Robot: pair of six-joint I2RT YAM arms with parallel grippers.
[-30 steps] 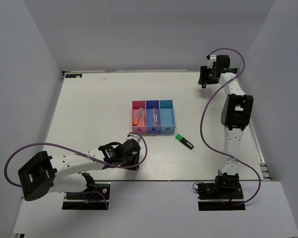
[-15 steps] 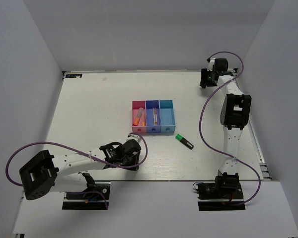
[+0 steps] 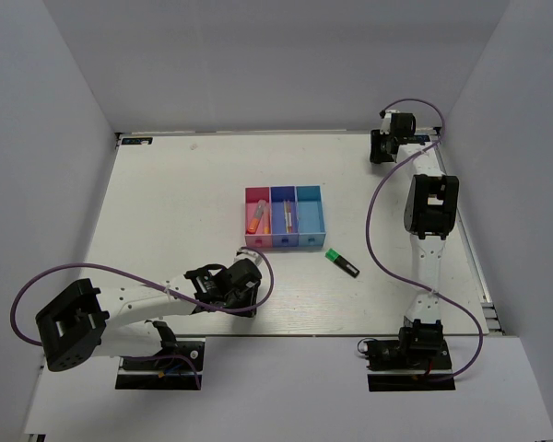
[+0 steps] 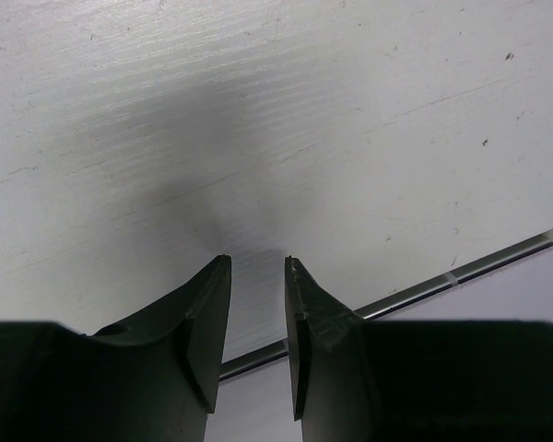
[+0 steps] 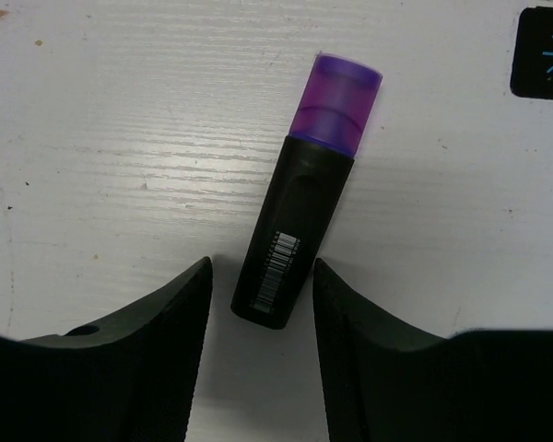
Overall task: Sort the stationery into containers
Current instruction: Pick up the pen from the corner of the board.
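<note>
A purple-capped black highlighter lies flat on the white table at the far right corner. My right gripper is open over it, a finger on each side of its butt end with a gap on both sides. From above, that gripper hides the highlighter. The containers stand mid-table: a pink-red bin with orange stationery, a dark blue bin with a thin stick, and a light blue bin. A green-black highlighter lies to their right. My left gripper is open a little and holds nothing.
White walls close in the table on three sides. A metal strip marks the near table edge just past the left fingers. A black sticker sits beyond the purple highlighter. The right arm's cable loops over the table's right part.
The right wrist has shifted and settled lower at the far right corner, and its jaws have narrowed around the purple highlighter. The left arm has not moved.
</note>
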